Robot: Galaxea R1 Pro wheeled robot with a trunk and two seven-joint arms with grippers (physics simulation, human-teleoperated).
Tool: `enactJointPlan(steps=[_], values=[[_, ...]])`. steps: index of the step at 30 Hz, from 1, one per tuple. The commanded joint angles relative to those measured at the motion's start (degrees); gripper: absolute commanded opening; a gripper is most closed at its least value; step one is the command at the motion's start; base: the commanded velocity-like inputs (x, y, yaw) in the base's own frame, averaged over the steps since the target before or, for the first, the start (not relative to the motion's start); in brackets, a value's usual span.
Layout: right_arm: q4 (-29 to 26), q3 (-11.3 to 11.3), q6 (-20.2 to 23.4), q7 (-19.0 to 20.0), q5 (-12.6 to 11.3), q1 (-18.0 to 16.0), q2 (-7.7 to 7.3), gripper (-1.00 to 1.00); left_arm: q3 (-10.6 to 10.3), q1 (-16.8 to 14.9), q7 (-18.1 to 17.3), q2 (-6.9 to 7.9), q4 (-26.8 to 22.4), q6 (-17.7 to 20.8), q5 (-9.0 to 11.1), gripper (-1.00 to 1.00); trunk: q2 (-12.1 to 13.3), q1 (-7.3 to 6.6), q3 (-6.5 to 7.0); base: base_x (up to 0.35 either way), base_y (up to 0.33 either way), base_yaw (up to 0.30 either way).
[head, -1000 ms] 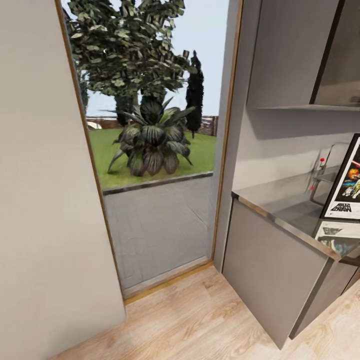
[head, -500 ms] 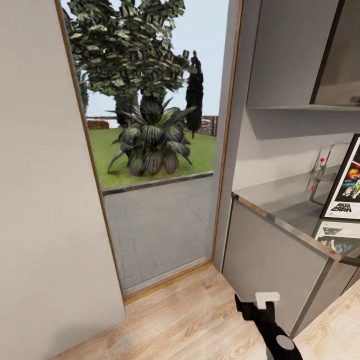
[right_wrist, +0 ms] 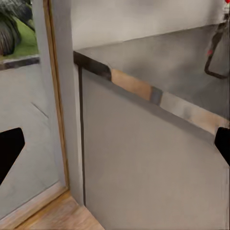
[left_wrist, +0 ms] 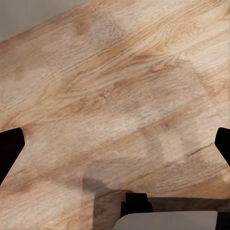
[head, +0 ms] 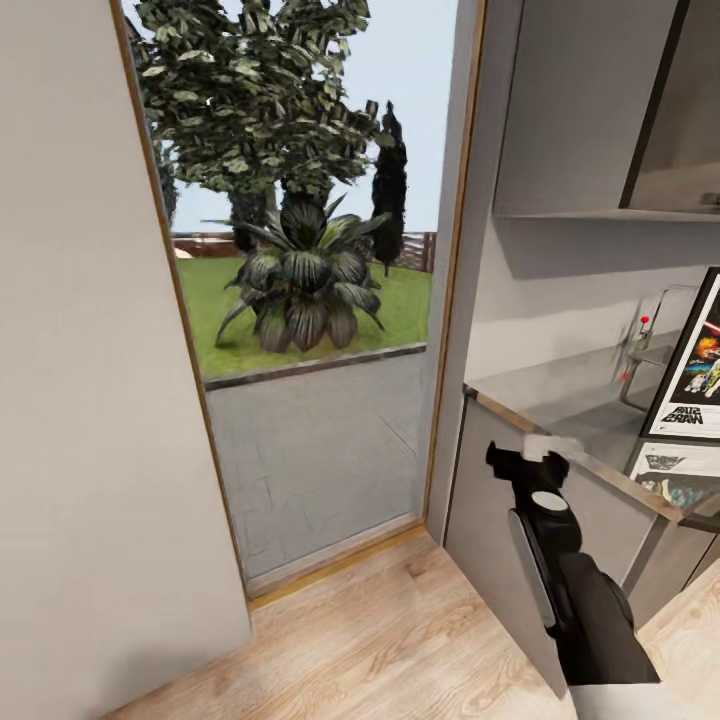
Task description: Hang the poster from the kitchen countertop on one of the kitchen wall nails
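The Star Wars poster (head: 694, 372) stands upright on the grey kitchen countertop (head: 560, 400) at the far right of the head view, cut off by the picture's edge. My right gripper (head: 522, 455) is raised in front of the counter's left front corner, left of the poster and apart from it. In the right wrist view this gripper (right_wrist: 115, 148) is open, facing the tan edge strip (right_wrist: 134, 85) and the cabinet front (right_wrist: 143, 167). My left gripper (left_wrist: 115, 148) is open over the wooden floor (left_wrist: 120, 96), holding nothing. The wall nails are out of view.
A tall glass door (head: 320, 300) with a wooden frame looks onto a garden straight ahead. A plain pale wall (head: 90, 400) fills the left. Upper cabinets (head: 590, 110) hang over the counter, and a faucet (head: 640, 350) stands behind the poster. Wooden floor (head: 380, 640) lies below.
My right arm has risen from below the head view up to the height of the counter's edge. The poster and the camera have not moved.
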Motion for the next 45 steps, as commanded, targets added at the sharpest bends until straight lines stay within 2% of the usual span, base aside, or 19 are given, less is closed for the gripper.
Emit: enactJointPlan(steps=[1, 2, 4, 7, 8, 10, 14, 23, 29, 32, 35, 38, 40, 41, 45], values=[[-0.06, 0.40, 0.89, -1.65, 0.01, -1.34, 0.05, 1.00, 0.06, 0.03, -0.01, -0.01, -0.10, -0.01, -0.02, 1.00, -0.03, 0.00, -0.06, 0.000, 0.000, 0.000], [-0.04, 1.92, 1.90, -5.49, 0.05, -4.48, 0.14, 1.00, 0.06, 0.03, 0.00, -0.01, -0.10, -0.01, -0.04, 1.00, -0.03, 0.00, -0.06, 0.000, 0.000, 0.000], [0.01, 3.26, 2.29, -8.35, 0.09, -6.06, 0.19, 1.00, 0.06, 0.03, 0.00, -0.01, -0.10, -0.01, -0.04, 1.00, -0.03, 0.00, -0.06, 0.000, 0.000, 0.000], [0.47, 7.31, 2.81, -21.26, 0.14, -9.65, 0.31, 1.00, 0.06, 0.03, -0.02, -0.01, -0.10, -0.01, -0.03, 1.00, -0.03, 0.00, -0.06, 0.000, 0.000, 0.000], [0.53, 7.75, 2.86, -23.76, 0.13, -10.10, 0.35, 1.00, 0.06, 0.03, -0.03, -0.01, -0.10, -0.01, -0.03, 1.00, -0.03, 0.00, -0.06, 0.000, 0.000, 0.000], [0.67, 9.00, 2.99, -32.27, 0.09, -11.49, 0.43, 1.00, 0.06, 0.03, -0.02, -0.01, -0.10, -0.01, -0.02, 1.00, -0.03, 0.00, -0.06, 0.000, 0.000, 0.000], [0.86, 9.59, 3.08, -37.83, 0.03, -12.61, 0.35, 1.00, 0.06, 0.03, -0.05, -0.01, -0.10, -0.01, -0.02, 1.00, -0.03, 0.00, -0.06, 0.000, 0.000, 0.000], [3.28, 9.74, 2.92, -39.04, -0.17, -12.57, -0.41, 1.00, 0.06, 0.03, -0.04, -0.01, -0.10, -0.01, -0.02, 1.00, -0.03, 0.00, 0.02, 0.000, 0.000, -0.010], [6.49, 9.68, 2.76, -38.78, -0.56, -12.58, -1.98, 1.00, 0.06, 0.03, -0.03, -0.01, -0.10, -0.01, -0.02, 1.00, -0.03, 0.00, 0.37, 0.000, 0.000, -0.156], [7.51, 9.64, 2.71, -38.57, -0.61, -12.56, -2.28, 1.00, 0.06, 0.03, -0.02, -0.01, -0.10, -0.01, -0.02, 1.00, -0.03, 0.00, 0.57, 0.000, 0.000, -0.224], [8.16, 9.57, 2.62, -37.23, -0.63, -12.57, -2.45, 1.00, 0.06, 0.03, -0.02, -0.01, -0.10, -0.01, -0.02, 1.00, -0.03, 0.00, 0.77, 0.000, 0.000, -0.232], [8.53, 9.16, 2.55, -34.31, -0.64, -12.58, -2.89, 1.00, 0.06, 0.03, -0.04, -0.01, -0.10, -0.01, -0.02, 1.00, -0.03, 0.00, 0.97, 0.000, 0.000, -0.235], [8.68, 8.44, 2.51, -32.42, -0.61, -12.58, -3.32, 1.00, 0.06, 0.03, -0.06, -0.01, -0.10, -0.01, -0.02, 1.00, -0.03, 0.00, 1.11, 0.000, 0.000, -0.237], [8.85, 7.34, 2.49, -30.60, -0.58, -12.58, -3.69, 1.00, 0.06, 0.03, -0.07, -0.01, -0.10, -0.01, -0.02, 1.00, -0.03, 0.00, 1.18, 0.000, 0.000, -0.236], [9.00, 6.45, 2.47, -29.22, -0.57, -12.58, -3.97, 1.00, 0.06, 0.03, -0.07, -0.01, -0.10, -0.01, -0.02, 1.00, -0.03, 0.00, 1.39, 0.000, 0.000, -0.187]])
